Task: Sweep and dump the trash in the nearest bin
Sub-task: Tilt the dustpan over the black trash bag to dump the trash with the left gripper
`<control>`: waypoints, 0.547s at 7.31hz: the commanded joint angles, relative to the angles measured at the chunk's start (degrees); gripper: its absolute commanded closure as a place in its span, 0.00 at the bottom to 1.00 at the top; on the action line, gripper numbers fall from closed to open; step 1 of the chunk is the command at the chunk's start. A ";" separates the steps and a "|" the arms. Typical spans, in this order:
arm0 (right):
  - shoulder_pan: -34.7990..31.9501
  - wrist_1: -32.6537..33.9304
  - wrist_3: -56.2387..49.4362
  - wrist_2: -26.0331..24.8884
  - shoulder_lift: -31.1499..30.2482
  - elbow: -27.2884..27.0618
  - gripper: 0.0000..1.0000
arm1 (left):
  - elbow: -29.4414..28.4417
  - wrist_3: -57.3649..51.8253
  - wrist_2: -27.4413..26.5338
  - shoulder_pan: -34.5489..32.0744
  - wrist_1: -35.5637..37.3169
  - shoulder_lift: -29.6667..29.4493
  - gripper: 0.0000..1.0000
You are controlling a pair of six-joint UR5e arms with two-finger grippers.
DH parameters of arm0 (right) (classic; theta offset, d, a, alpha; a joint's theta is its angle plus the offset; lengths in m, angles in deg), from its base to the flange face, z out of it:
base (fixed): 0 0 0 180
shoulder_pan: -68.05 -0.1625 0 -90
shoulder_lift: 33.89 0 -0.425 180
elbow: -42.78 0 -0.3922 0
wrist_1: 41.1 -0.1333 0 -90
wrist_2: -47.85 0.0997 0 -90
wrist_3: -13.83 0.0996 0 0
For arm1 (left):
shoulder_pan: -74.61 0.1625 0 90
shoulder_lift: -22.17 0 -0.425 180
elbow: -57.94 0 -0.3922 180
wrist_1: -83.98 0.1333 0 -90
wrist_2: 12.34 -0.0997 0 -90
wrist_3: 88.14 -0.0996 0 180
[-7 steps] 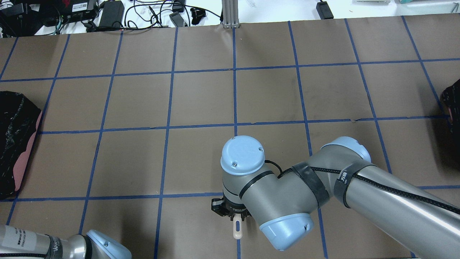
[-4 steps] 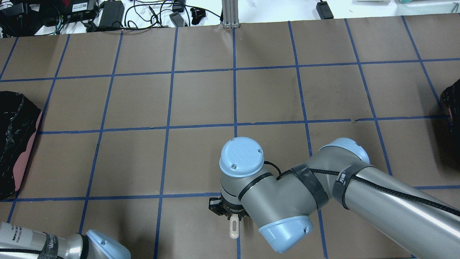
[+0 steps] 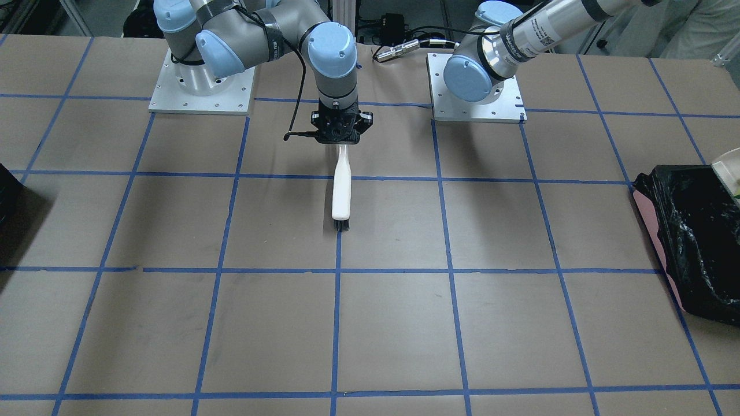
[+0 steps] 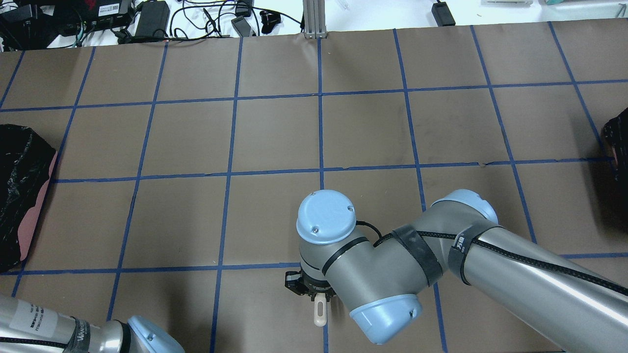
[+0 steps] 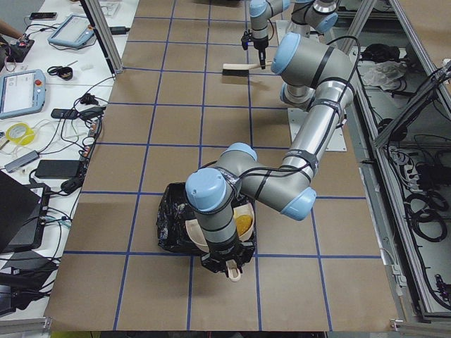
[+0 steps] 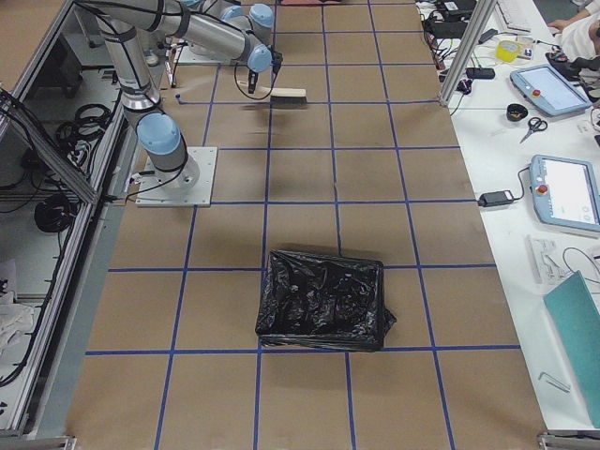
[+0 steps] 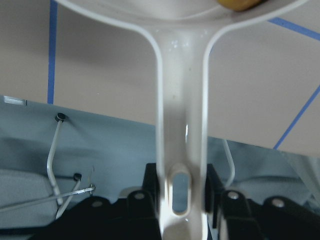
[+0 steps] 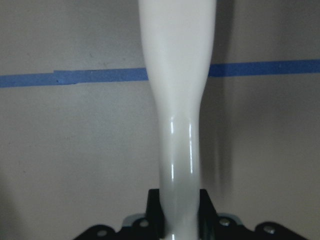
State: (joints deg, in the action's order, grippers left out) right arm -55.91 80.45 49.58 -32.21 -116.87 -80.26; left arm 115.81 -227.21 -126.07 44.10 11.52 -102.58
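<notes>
My left gripper (image 7: 181, 205) is shut on the handle of a cream dustpan (image 7: 181, 100). In the exterior left view the dustpan (image 5: 236, 215) hangs over the bin (image 5: 173, 222), pink-sided with a black bag, which also shows in the front view (image 3: 694, 242) and the overhead view (image 4: 19, 186). An orange-brown lump of trash (image 5: 244, 224) lies in the pan, and its edge shows in the left wrist view (image 7: 237, 4). Sponge and scraps are hidden. My right gripper (image 3: 341, 132) is shut on a white-handled brush (image 3: 341, 188) above the table's middle, bristles (image 3: 341, 224) pointing away from the robot.
A second black-bagged bin (image 6: 323, 300) stands at the table's other end, seen as a dark object (image 4: 619, 137) at the overhead view's right edge. The two arm bases (image 3: 202, 86) stand at the robot's side. Cables and devices (image 4: 147, 19) lie beyond the far edge.
My right arm has drifted slightly left and toward the robot with the brush in it. The left arm's elbow has shifted a little right at the overhead view's bottom left.
</notes>
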 commanded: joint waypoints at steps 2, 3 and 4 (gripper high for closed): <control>-0.41 0.27 0.29 -0.10 0.45 0.08 1.00 | 2.58 -2.26 -3.33 -2.19 10.01 -0.05 1.00; -0.41 0.27 0.29 -0.10 0.45 0.09 1.00 | 5.13 -2.34 -3.42 -3.32 16.84 0.38 1.00; -0.41 0.27 0.20 -0.27 0.37 0.17 0.73 | 6.63 -2.26 -4.21 -4.37 18.74 0.91 1.00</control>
State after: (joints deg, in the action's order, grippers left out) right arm -56.31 80.71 49.84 -32.35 -116.44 -80.16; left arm 120.15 -229.46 -129.56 40.97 25.77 -102.25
